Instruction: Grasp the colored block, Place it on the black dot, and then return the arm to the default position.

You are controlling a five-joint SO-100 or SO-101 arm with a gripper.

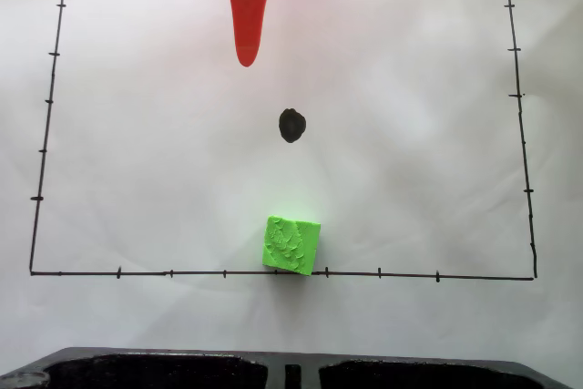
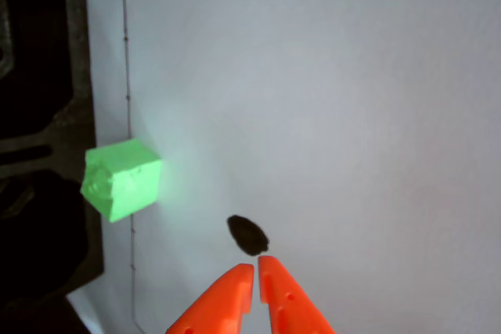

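Neon-green colored block (image 1: 291, 245) sits on the white paper (image 1: 410, 134) right at the bottom border line (image 1: 182, 273) in the fixed view, well apart from the black dot (image 1: 291, 125) above it. So nothing's grasped yet, I'd say we're at the very first step, the reach. The orange gripper (image 2: 256, 271) has its fingertips pinched nearly together in the wrist view, holding nothing, hanging just short of the dot. The arm (image 1: 248, 6) pokes in from the top edge. Next move probably needs the jaws spread wide, then a reach past the dot to straddle the block, which lies slightly rotated.
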